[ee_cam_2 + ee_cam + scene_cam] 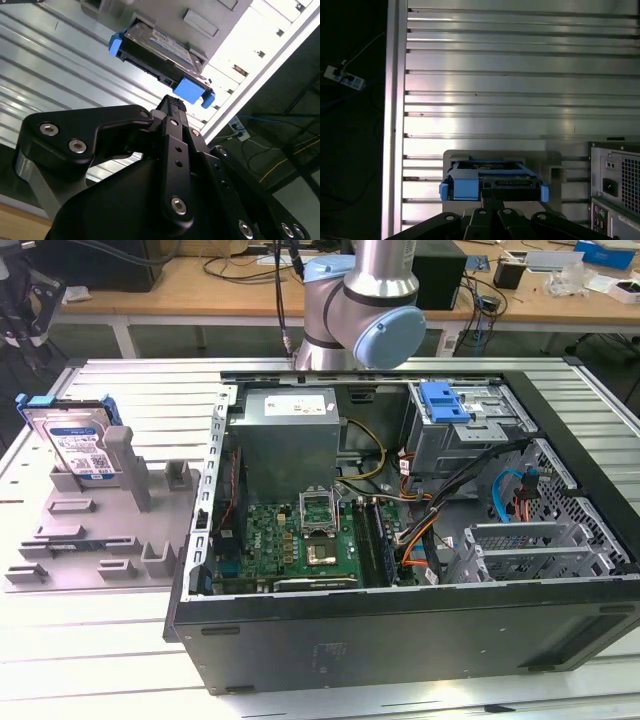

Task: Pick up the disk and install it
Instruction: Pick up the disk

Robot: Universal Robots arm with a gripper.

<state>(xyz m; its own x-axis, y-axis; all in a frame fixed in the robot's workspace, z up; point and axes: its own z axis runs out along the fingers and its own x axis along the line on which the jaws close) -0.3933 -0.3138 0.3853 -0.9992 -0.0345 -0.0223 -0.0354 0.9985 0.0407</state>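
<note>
The disk (pixel 80 445), a silver drive with a white-and-blue label in a bright blue carrier, leans upright in a slot of the grey fixture (pixel 90 540) at the exterior view's left. My gripper (pixel 22 315) hangs above the table's far left corner, behind the disk and apart from it. In both wrist views the disk (pixel 492 181) (pixel 160 50) lies just beyond my gripper (pixel 492 196) (pixel 172 106), whose black fingers are shut together with nothing between them.
The open computer case (pixel 400 620) fills the middle and right of the ribbed metal table (pixel 130 390). Inside, at its back right, a grey drive cage (pixel 480 435) carries a blue bracket (pixel 445 400). Loose cables (pixel 450 490) cross the motherboard (pixel 300 540). The arm's base (pixel 360 300) stands behind the case.
</note>
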